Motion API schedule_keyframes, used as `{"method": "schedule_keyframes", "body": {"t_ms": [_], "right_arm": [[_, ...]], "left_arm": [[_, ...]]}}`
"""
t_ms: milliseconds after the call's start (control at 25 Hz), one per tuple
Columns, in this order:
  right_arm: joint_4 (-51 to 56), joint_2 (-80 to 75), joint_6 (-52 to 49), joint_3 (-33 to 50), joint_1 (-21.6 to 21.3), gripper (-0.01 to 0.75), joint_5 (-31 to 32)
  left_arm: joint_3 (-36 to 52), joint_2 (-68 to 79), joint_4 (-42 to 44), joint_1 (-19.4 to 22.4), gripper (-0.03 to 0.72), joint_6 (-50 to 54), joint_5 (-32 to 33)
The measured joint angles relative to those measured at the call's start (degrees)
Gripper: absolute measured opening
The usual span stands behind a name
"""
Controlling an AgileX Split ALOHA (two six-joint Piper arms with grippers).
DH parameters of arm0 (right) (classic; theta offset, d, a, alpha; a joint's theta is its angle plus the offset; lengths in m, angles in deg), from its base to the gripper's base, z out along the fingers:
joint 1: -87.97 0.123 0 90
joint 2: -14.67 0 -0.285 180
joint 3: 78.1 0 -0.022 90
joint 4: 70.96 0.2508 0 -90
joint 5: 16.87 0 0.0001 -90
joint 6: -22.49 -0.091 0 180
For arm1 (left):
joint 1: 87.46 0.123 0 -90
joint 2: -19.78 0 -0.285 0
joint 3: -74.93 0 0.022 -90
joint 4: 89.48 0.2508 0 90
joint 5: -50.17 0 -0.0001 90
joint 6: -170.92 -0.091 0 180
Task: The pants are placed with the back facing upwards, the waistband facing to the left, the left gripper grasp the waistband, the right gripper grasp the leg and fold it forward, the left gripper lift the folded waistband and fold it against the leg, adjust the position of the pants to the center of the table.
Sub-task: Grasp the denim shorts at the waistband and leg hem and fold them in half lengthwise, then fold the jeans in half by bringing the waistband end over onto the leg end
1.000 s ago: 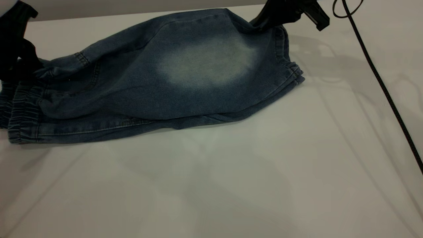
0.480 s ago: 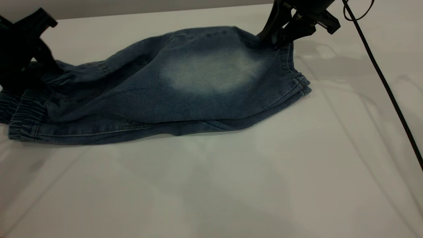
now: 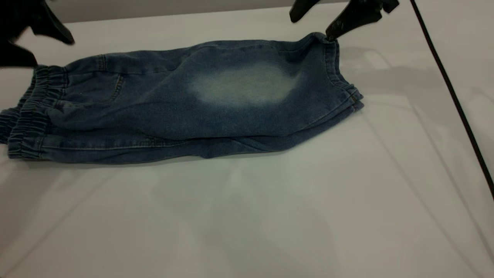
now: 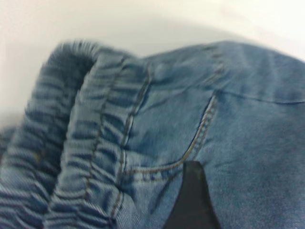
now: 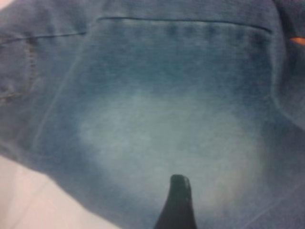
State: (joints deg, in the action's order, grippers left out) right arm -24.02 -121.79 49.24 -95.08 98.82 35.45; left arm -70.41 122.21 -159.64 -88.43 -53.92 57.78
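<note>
Left tool (image 3: 32, 36): you held it open above the waistband (image 3: 29, 119), pants (image 3: 185, 104) released.
Right tool (image 3: 322, 21): open over the leg (image 3: 247, 83) hem, fold laid.

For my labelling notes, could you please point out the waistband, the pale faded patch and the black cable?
waistband (image 3: 29, 116): exterior view, gathered elastic at its left end.
pale faded patch (image 3: 245, 85): exterior view, patch centre on the upper leg.
black cable (image 3: 455, 100): exterior view, mid-length.

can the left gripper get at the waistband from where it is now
Probably yes. The left gripper is open above the far left end of the pants, and the waistband lies flat and uncovered on the table just below it.
</note>
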Motion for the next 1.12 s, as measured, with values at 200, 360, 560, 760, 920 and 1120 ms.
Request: {"method": "schedule_keyframes", "body": {"t_ms": [200, 360, 560, 760, 920, 1120], "right_arm": [[0.75, 0.96, 0.84, -0.06, 0.0, 0.548, 2.82], [1.95, 0.9, 0.84, -0.06, 0.0, 0.548, 3.98], [4.12, 0.84, 2.54, -0.06, 0.0, 0.548, 4.04], [6.84, 0.74, 5.19, -0.06, 0.05, 0.548, 3.99], [6.84, 0.74, 5.19, -0.06, 0.05, 0.548, 4.04], [6.9, 0.74, 5.19, -0.01, 0.05, 0.548, 4.11]], "left_arm": [[0.0, -3.62, 4.32, 7.72, 0.507, -0.54, 6.47], [0.0, -3.26, 11.92, 16.3, 0.507, 4.57, 15.15], [0.0, -3.14, 25.22, 26.06, 0.507, 13.79, 22.82], [0.0, 0.64, 34.5, 27.75, 0.507, 20.26, 21.99], [-0.9, 5.95, 35.11, 27.69, 0.507, 19.51, 22.12], [-4.21, 10.95, 30.94, 26.73, 0.507, 16.42, 21.69]]}}
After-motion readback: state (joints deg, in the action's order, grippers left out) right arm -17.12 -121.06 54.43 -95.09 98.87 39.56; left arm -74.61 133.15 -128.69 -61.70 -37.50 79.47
